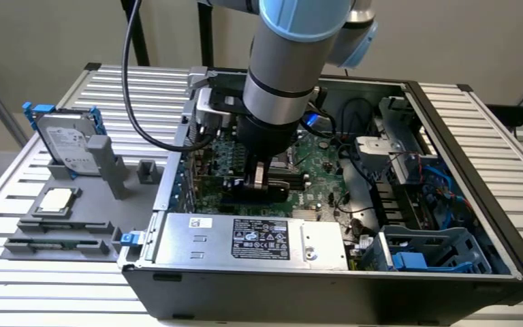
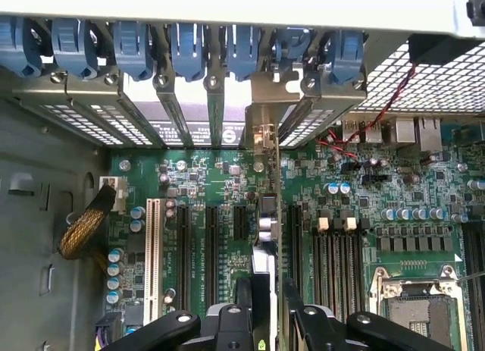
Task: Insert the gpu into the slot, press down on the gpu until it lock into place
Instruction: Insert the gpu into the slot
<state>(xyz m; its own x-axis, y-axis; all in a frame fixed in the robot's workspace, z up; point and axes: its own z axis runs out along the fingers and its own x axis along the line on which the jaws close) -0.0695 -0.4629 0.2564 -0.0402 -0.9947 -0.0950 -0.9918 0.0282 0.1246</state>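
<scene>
Gripper clamps gpu edge-up over motherboard, black slots either side.

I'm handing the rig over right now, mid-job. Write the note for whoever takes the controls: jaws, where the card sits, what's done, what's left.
Gripper: jaws shut on the gpu, holding its upper edge, with the arm reaching down into the open case.
Gpu: stands on edge over the motherboard, among the black expansion slots. Its metal bracket sits at the rear panel openings.
Done: the card is picked up and lined up over the board.
Left: I cannot tell whether its edge has entered the slot. Seating it and pressing until it locks are unconfirmed.
</scene>
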